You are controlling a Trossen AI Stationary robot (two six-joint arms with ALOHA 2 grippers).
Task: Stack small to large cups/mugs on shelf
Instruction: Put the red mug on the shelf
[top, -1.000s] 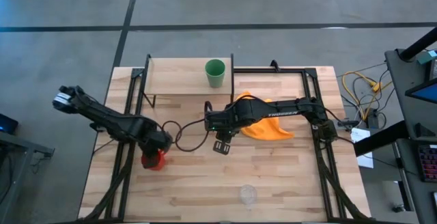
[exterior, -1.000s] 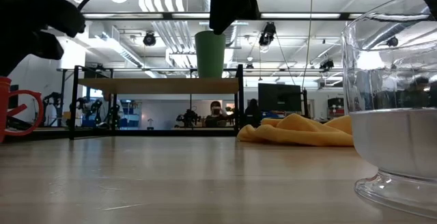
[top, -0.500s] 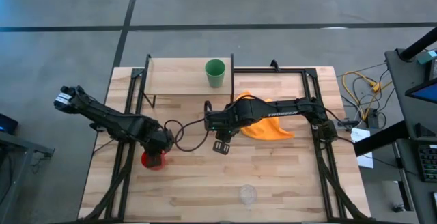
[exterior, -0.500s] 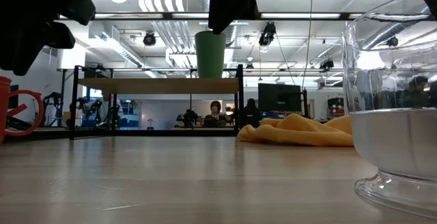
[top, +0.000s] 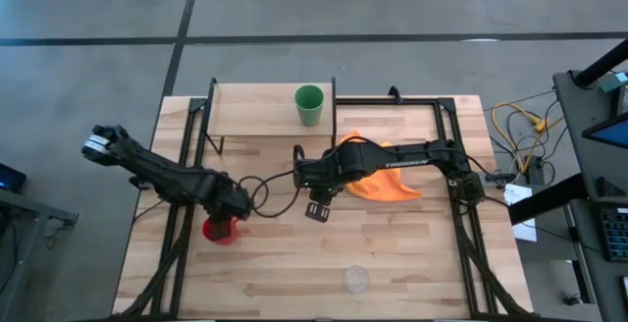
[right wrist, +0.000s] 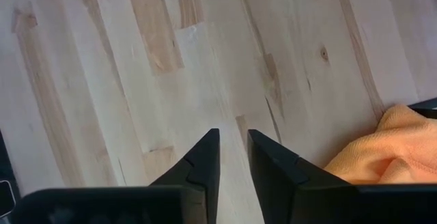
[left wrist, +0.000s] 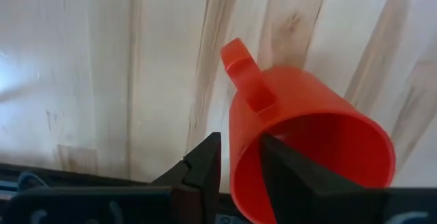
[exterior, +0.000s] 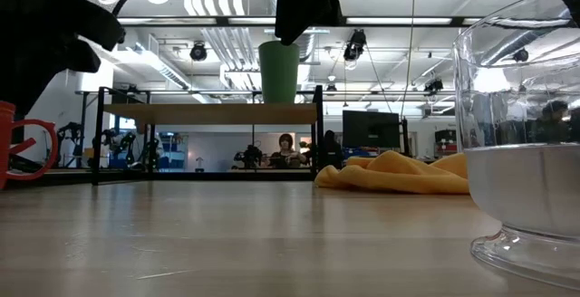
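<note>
A: Where is the red mug (top: 220, 231)?

B: On the desk (top: 392, 263), near its left side, under the end of the left arm. The left tool (left wrist: 239, 159) is at it: in the left wrist view one finger (left wrist: 205, 162) sits outside the mug's wall and the other inside, the gap narrow, with the wall between them. The mug's handle (left wrist: 242, 74) points toward the wrist camera. Whether the fingers actually press the wall I cannot tell.

A: And from table height?

B: Only the mug's edge and handle loop show at the far left (exterior: 23, 152), standing on the desk with the dark arm above.

A: The other two cups?

B: The green cup (top: 309, 104) stands upright on the shelf (top: 245, 106), toward its right end (the low view shows it on the raised board (exterior: 208, 113) as well). The clear cup (top: 356, 281) is on the desk at the near edge, well apart from both arms; it fills the right of the low view (exterior: 521, 152).

A: The right arm?

B: It reaches across the middle of the desk, and the right tool (right wrist: 232, 159) hangs over bare wood with a narrow gap between its fingers, holding nothing. The orange cloth (top: 388, 185) lies just beside that arm, partly under it.
</note>
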